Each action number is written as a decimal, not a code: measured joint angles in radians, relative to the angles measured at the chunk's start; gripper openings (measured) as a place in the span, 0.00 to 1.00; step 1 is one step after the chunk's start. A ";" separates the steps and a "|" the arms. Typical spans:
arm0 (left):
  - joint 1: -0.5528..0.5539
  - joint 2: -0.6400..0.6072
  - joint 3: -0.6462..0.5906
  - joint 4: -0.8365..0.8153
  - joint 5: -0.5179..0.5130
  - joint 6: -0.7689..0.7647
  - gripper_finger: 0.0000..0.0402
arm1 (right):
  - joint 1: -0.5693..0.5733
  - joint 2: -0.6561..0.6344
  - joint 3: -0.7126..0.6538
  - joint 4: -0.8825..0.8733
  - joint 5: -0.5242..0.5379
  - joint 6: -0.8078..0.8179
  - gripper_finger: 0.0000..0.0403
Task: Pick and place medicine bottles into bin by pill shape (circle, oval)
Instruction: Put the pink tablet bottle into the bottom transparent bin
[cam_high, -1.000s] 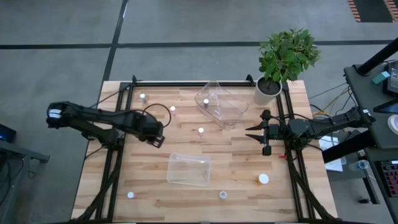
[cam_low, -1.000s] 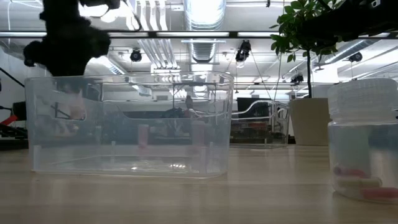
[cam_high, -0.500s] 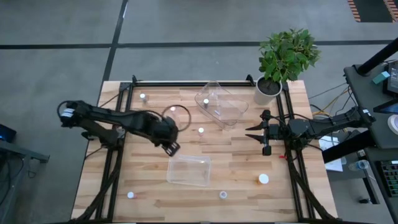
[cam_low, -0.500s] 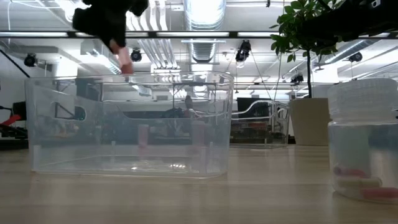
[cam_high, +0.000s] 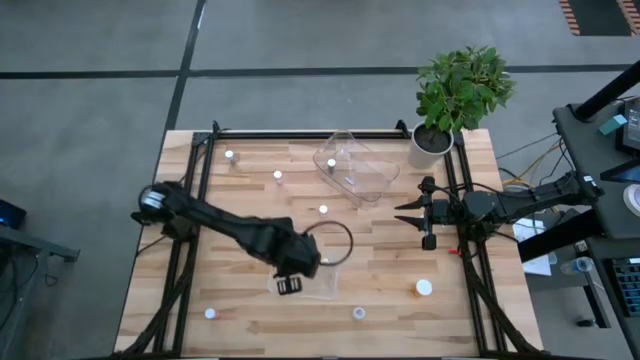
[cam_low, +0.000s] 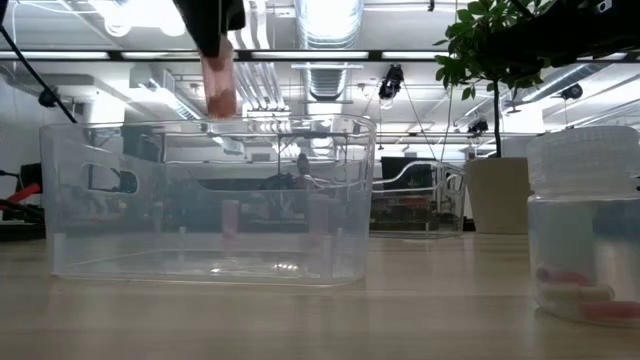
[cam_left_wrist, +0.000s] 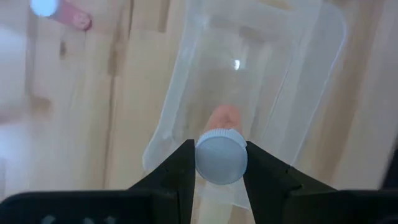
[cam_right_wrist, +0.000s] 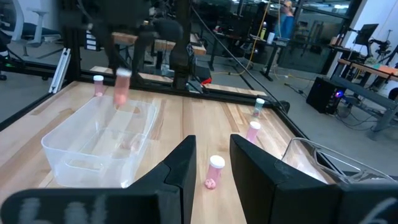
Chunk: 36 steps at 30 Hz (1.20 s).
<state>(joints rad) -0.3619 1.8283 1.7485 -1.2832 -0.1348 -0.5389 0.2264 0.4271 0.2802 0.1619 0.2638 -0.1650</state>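
Note:
My left gripper (cam_high: 290, 284) is shut on a small pinkish bottle (cam_low: 218, 88) with a white cap (cam_left_wrist: 221, 156). It is above the clear near bin (cam_high: 306, 273), over the bin's left part. The bin also shows in the left wrist view (cam_left_wrist: 255, 81) and the low view (cam_low: 205, 200). My right gripper (cam_high: 408, 213) is open and empty at the table's right edge. Loose white-capped bottles stand on the table (cam_high: 229, 155) (cam_high: 278, 176) (cam_high: 323, 209). A larger clear bottle (cam_high: 424, 288) stands near right. My left gripper pinches the bottle at its cap end (cam_left_wrist: 221, 156) between its two fingers (cam_left_wrist: 184, 169). The fingers point down from above and lie along the bottle. The bottle hangs upright below them, its pinkish body (cam_low: 218, 88) clear above the bin's rim.
A second clear bin (cam_high: 356, 168) sits tilted at the far middle with a bottle (cam_high: 331, 163) at it. A potted plant (cam_high: 452, 92) stands at the far right corner. More bottles stand near the front edge (cam_high: 210, 313) (cam_high: 358, 313). Black rails run along the left and right sides.
My left gripper has carried the pinkish bottle from the table's left middle toward the right and near edge, ending over the near bin. It has tipped so the fingers point down, and the bottle now hangs upright.

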 joint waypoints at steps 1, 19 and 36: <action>-0.008 0.015 -0.001 -0.001 -0.007 0.014 0.23 | 0.000 0.000 0.000 0.000 0.000 0.000 0.23; -0.033 0.118 -0.108 0.029 -0.111 0.049 0.23 | 0.000 0.000 0.000 -0.006 0.000 -0.001 0.23; -0.032 0.116 -0.214 0.106 -0.062 0.022 0.23 | 0.000 0.000 0.000 -0.009 0.000 -0.002 0.23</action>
<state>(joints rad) -0.3943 1.9446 1.5346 -1.1768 -0.1969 -0.5167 0.2264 0.4271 0.2802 0.1528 0.2638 -0.1669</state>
